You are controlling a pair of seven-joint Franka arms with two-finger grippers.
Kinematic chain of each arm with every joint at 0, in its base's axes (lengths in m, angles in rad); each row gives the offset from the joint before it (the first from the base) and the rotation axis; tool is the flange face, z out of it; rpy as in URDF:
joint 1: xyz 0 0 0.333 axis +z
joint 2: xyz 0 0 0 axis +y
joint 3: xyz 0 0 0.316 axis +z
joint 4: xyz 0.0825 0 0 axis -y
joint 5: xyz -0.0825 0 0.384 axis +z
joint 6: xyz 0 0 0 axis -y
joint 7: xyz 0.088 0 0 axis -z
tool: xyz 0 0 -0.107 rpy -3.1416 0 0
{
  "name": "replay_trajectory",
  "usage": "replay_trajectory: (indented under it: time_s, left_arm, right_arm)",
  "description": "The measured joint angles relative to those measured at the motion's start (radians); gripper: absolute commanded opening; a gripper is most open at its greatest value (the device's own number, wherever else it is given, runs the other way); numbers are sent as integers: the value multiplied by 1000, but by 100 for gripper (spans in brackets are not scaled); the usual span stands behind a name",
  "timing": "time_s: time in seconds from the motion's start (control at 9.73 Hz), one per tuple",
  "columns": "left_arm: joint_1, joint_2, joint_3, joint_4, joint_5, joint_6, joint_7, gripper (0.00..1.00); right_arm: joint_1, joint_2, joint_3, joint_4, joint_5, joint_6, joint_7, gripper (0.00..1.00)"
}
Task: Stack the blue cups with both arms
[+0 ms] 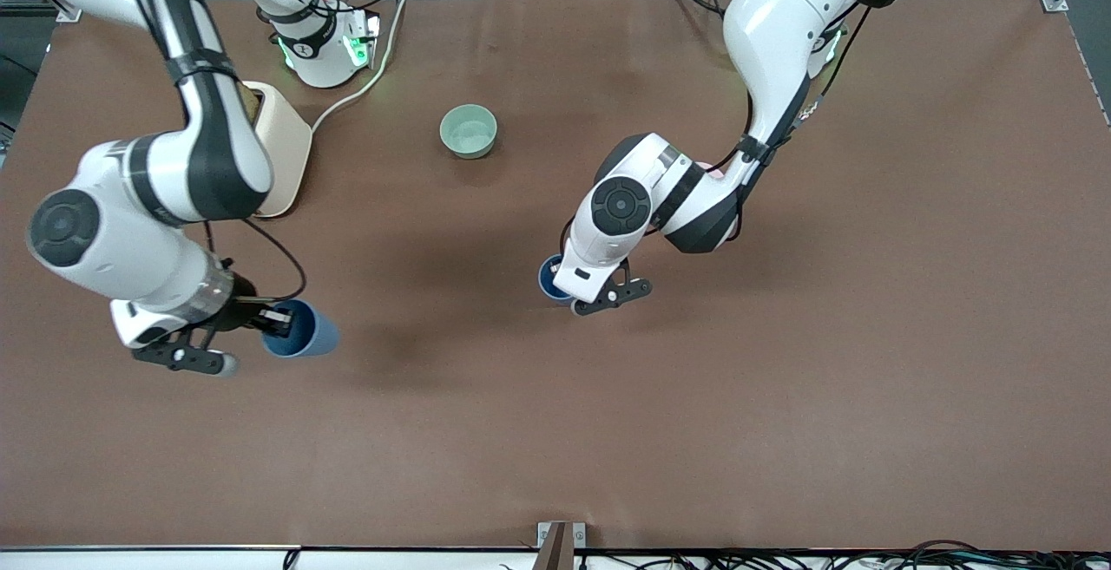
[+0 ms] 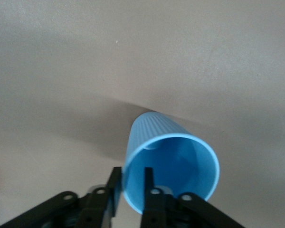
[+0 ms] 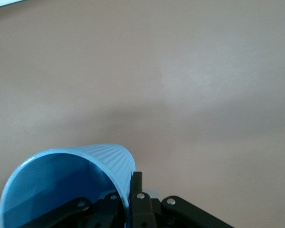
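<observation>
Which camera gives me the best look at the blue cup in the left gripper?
The left wrist view: the blue cup sits low and right of centre, with the left gripper opening around its rim, one finger inside, one outside. In the front view that cup is mostly hidden under the arm. The right wrist view shows only the right gripper's cup.

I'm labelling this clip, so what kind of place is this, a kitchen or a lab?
Probably a robotics lab: the brown table has metal frame posts at its corners, loose cables along its edge, and bare grey floor around it.

Two white arms (image 1: 764,41) with black joint bands, round dark caps, black cables, green-lit wrists.
</observation>
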Motion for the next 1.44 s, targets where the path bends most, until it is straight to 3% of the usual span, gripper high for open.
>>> replay_trajectory:
  time_s: [0.41,0.93,1.44]
  left_arm:
    - [32,-78,17,52,0,-31,2,100]
    - [365,-429,25,80,1,-375,353,100]
    - [531,-616,26,76,69,-556,641,100]
  right_arm:
    - [199,-10,1,1,-1,-29,224,1]
    - [490,19,3,55,-36,-21,542,1]
    - [514,201,-7,224,-44,6,598,1]
